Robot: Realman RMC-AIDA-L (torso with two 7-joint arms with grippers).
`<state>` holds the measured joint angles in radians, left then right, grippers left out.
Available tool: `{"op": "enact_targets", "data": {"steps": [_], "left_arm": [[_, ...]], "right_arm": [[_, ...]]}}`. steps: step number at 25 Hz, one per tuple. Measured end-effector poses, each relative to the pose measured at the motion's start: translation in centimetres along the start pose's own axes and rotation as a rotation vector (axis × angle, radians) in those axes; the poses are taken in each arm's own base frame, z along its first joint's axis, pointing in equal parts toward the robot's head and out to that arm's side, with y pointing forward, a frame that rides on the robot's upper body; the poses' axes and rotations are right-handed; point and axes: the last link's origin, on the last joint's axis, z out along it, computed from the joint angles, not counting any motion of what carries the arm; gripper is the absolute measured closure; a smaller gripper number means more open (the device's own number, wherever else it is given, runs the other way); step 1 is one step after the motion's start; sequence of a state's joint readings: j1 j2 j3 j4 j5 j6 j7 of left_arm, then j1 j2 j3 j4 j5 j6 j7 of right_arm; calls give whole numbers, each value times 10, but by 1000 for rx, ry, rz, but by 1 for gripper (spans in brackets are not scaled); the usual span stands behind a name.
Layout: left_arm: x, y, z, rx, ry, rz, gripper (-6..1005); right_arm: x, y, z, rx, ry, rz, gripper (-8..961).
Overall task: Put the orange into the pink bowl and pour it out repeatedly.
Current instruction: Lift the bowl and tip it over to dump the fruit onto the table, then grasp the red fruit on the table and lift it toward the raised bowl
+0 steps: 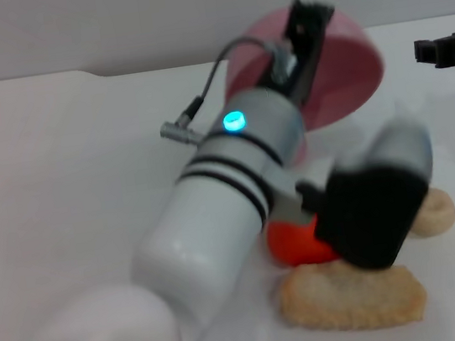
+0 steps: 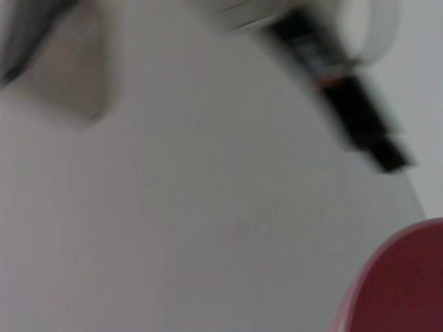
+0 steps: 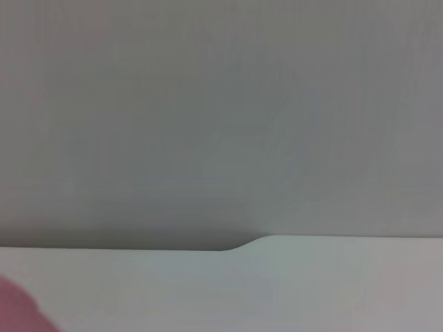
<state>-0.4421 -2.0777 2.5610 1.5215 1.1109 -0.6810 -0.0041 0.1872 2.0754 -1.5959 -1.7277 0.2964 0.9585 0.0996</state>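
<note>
The pink bowl (image 1: 342,78) is lifted and tipped steeply on its side at the back of the white table, and I cannot see into it. My left gripper (image 1: 308,33) reaches in from the lower left and is shut on the bowl's rim. The red-orange orange (image 1: 295,241) lies on the table in front of the bowl, partly hidden behind my left wrist's black block. A blurred part of the bowl's rim also shows in the left wrist view (image 2: 401,283). My right gripper (image 1: 446,49) hangs apart at the far right edge, away from both.
A flat beige bread-like piece (image 1: 351,297) lies just in front of the orange. A beige ring doughnut (image 1: 434,213) lies to its right. My left arm's white forearm (image 1: 217,214) crosses the middle of the table (image 1: 59,177).
</note>
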Motion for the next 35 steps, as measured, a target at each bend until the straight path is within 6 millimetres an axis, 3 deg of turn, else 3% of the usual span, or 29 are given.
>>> {"op": "enact_targets", "data": {"steps": [5,7,8,9,11,13,16,18,22,35], "left_arm": [[-23,-32,11,-27,-115,-474,821],[-44,-41,16,-65,-221,-676,821],[-69,-45,20,-128,-351,-856,820],[-69,-45,20,-128,-351,-856,820],[-91,-47,23,-189,-457,-998,820],[-125,-45,24,-247,-606,-1154,819],[-159,-35,22,-324,-745,-1283,818],[-175,-26,19,-376,-799,-1341,818],[-190,-10,18,-414,-862,-1361,817],[-192,-3,32,-453,-876,-1318,814]], "right_arm": [[3,10,1,-28,11,-12,437],[3,13,1,-37,11,-21,436],[3,21,2,-55,13,-43,436],[3,21,2,-55,13,-43,429],[4,31,3,-80,17,-67,414],[4,41,3,-107,20,-90,399],[8,57,4,-145,33,-128,377],[19,74,8,-179,68,-174,362],[32,86,16,-198,114,-194,333],[61,117,34,-275,217,-180,244]]}}
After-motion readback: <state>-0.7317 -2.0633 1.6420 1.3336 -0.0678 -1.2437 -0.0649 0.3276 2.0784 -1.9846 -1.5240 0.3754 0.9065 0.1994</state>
